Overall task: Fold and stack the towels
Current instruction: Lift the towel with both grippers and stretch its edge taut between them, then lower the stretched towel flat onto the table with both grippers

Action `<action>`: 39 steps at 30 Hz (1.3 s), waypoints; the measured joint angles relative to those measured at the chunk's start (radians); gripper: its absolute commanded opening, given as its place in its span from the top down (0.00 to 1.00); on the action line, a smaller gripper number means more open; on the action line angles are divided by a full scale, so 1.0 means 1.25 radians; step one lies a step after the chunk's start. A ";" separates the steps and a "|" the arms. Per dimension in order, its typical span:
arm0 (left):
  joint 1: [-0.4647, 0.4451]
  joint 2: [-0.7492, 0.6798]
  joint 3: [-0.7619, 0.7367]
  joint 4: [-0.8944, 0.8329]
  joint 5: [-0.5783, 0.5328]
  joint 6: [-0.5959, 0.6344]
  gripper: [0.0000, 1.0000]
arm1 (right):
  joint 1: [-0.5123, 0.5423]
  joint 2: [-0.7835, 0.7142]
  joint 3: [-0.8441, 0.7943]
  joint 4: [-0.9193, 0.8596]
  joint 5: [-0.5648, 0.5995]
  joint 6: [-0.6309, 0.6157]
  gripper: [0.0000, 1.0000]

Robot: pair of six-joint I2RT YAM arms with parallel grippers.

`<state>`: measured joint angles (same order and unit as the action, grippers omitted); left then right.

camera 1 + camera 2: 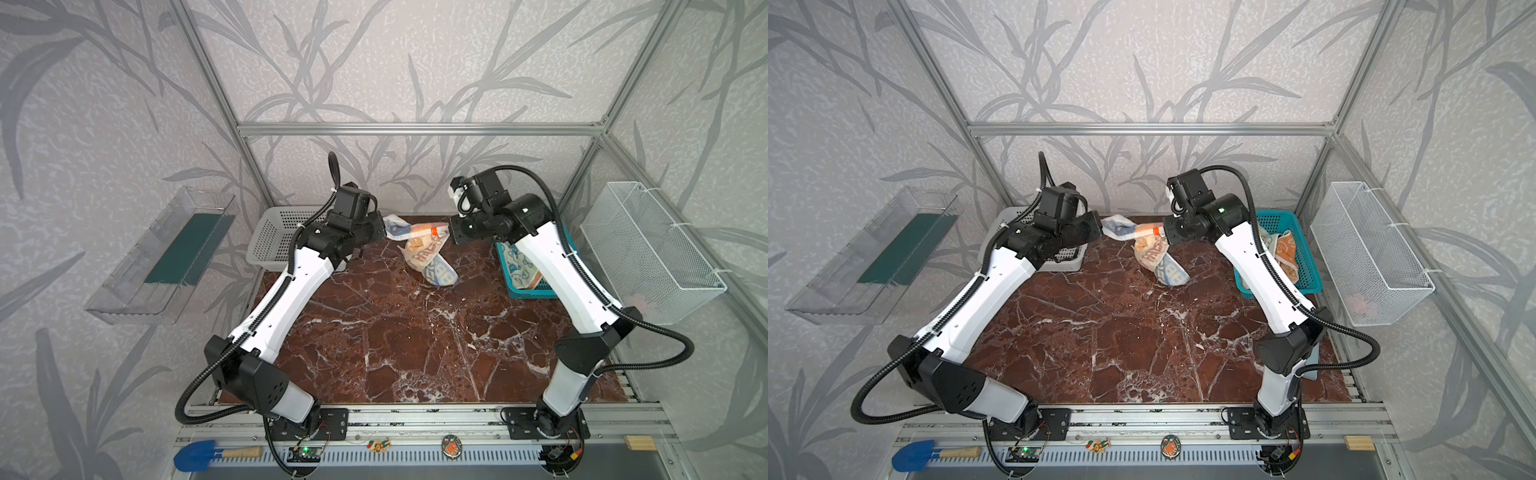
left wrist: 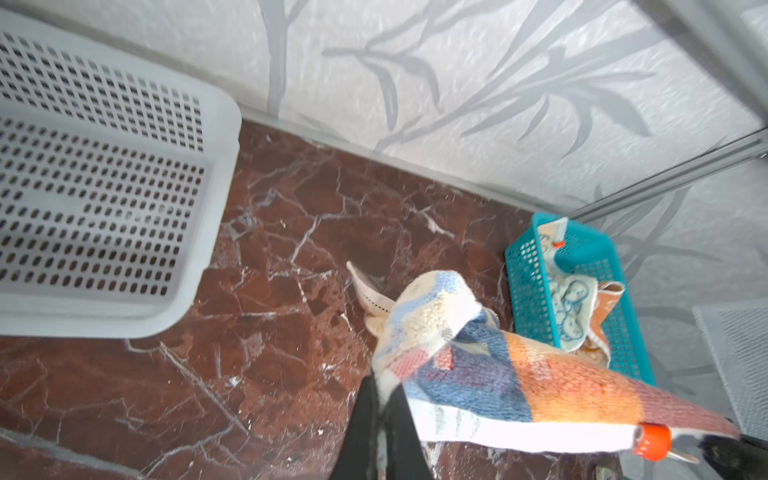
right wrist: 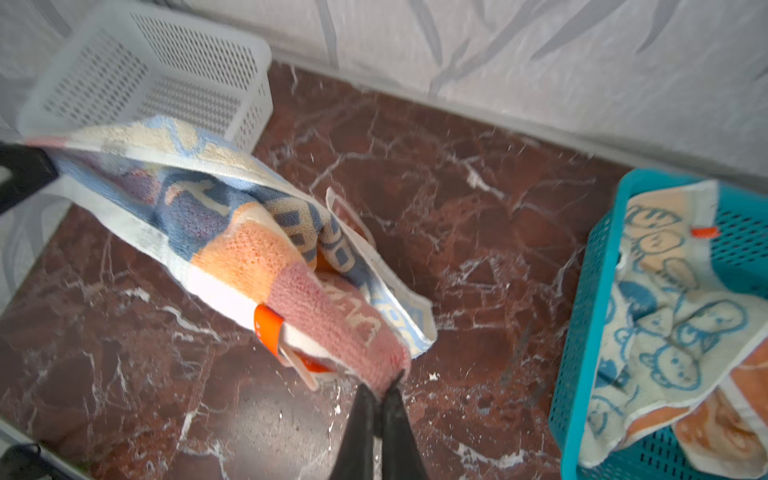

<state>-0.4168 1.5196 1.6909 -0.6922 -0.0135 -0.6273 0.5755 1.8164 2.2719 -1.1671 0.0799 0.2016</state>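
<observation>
The striped blue, orange and cream towel (image 1: 420, 246) (image 1: 1156, 255) hangs above the back middle of the marble table, stretched between both grippers, with its lower part drooping to the tabletop. My left gripper (image 1: 384, 229) (image 2: 384, 380) is shut on one corner of the towel (image 2: 498, 374). At the opposite corner my right gripper (image 1: 449, 231) (image 3: 384, 384) is shut on the towel (image 3: 249, 237), beside its orange tag (image 3: 268, 328). Two more towels lie crumpled in the teal basket (image 3: 582, 332): a cream-and-blue bunny one (image 3: 665, 324) and an orange one (image 3: 727, 432).
A white perforated basket (image 1: 272, 243) (image 2: 104, 187) stands at the back left, partly under my left arm. The teal basket (image 1: 534, 296) sits at the back right under my right arm. A wire basket (image 1: 648, 249) and a clear tray (image 1: 166, 253) hang on the side walls.
</observation>
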 measured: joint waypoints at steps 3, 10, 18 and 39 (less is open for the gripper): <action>0.007 0.000 0.057 -0.030 -0.005 0.005 1.00 | -0.001 0.056 0.187 -0.076 0.013 -0.012 1.00; 0.024 -0.003 0.190 -0.093 -0.018 0.028 1.00 | -0.005 0.135 0.437 -0.188 0.013 -0.031 1.00; 0.017 -0.069 0.255 -0.147 0.014 0.050 1.00 | 0.001 0.022 0.307 -0.173 -0.034 -0.043 1.00; 0.002 -0.228 0.157 -0.198 0.140 -0.020 1.00 | -0.036 -0.113 0.227 -0.151 -0.174 -0.074 1.00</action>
<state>-0.4141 1.2350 1.8874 -0.9401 0.1612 -0.6518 0.5308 1.6752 2.5557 -1.3563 -0.1375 0.1085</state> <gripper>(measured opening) 0.048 0.052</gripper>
